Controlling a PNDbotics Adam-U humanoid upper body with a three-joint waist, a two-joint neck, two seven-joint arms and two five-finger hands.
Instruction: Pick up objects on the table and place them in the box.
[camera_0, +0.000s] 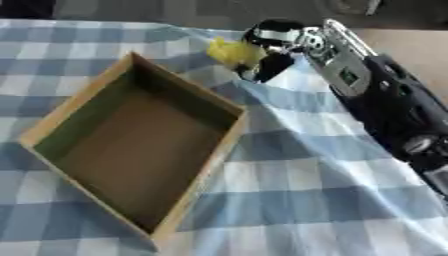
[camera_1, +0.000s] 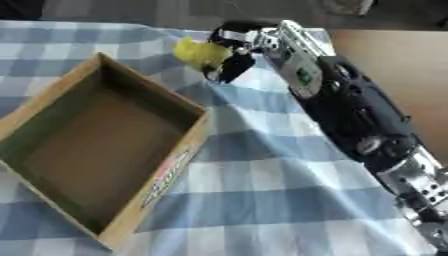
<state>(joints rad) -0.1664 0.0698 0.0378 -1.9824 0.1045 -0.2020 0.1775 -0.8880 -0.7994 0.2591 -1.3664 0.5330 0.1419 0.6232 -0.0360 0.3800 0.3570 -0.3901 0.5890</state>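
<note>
A blue-and-white checked cloth (camera_0: 306, 200) covers the table, with a fold running down from the far middle toward the near right. On its left half sits an open cardboard box (camera_0: 61, 117), turned at an angle so one corner points away from the robot; nothing can be seen inside but its brown floor, and a printed label shows on its near outer wall in the right eye view. The right arm (camera_1: 350, 115), black with silver plates, reaches in from the lower right across the cloth to the far side of the table. Its right hand (camera_0: 273, 47) is just beyond the box's right corner, dark fingers curled round a small yellow object (camera_0: 232, 52), which is raised near the cloth's far edge, beside the box and not in it. The object's exact shape cannot be made out.
</note>
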